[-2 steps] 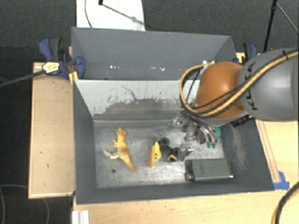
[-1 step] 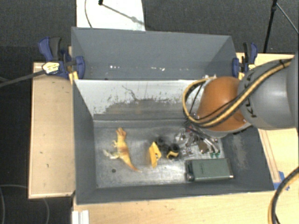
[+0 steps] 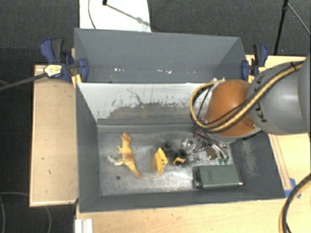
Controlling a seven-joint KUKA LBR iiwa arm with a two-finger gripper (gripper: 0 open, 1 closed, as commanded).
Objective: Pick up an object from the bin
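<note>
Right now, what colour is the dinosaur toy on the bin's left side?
Yellow; the dinosaur shows best in the camera view.

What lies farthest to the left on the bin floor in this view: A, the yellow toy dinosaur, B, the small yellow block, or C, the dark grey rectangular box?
A: the yellow toy dinosaur lies left of the small yellow block, while the dark grey rectangular box sits at the right, just below the claw.
</note>
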